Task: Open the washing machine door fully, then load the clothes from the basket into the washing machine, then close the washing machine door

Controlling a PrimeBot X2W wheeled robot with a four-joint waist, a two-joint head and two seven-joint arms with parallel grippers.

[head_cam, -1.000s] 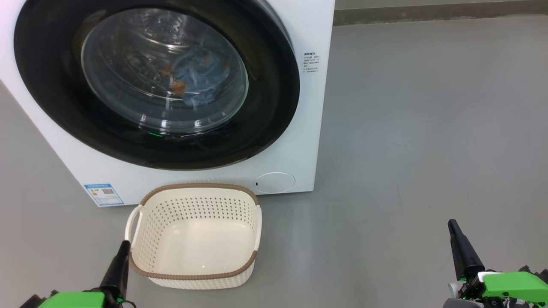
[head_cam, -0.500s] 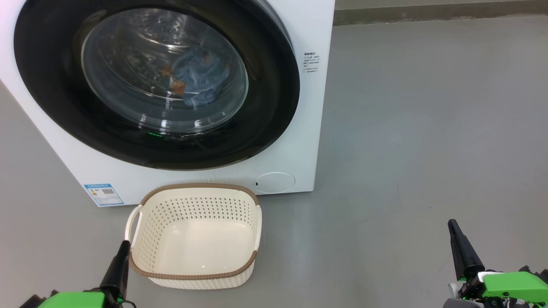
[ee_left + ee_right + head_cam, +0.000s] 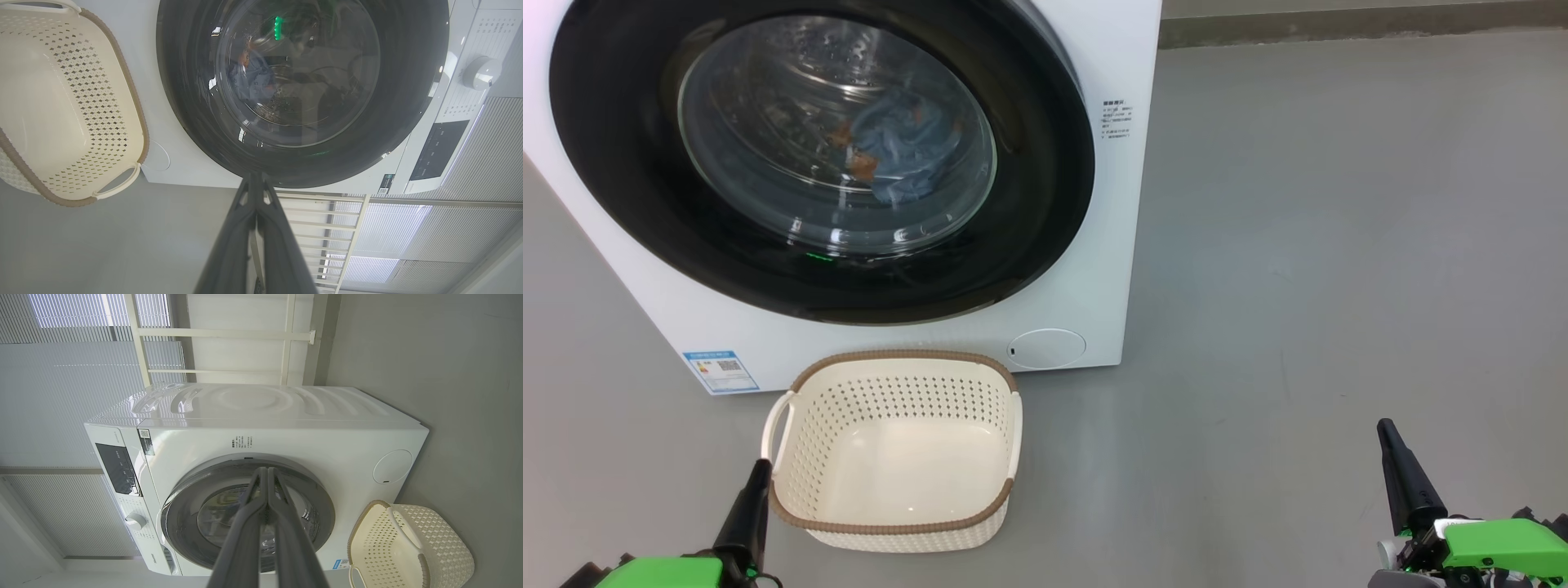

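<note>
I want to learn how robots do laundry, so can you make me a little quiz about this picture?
1. True or false: the washing machine door is shut.
2. Where are the clothes? A: in the basket. B: inside the washing machine, behind the glass. C: on the floor.
3. Fill in the missing word: the basket on the floor in front of the machine is ___.

Key: 1 true. 2 B. 3 empty.
</note>
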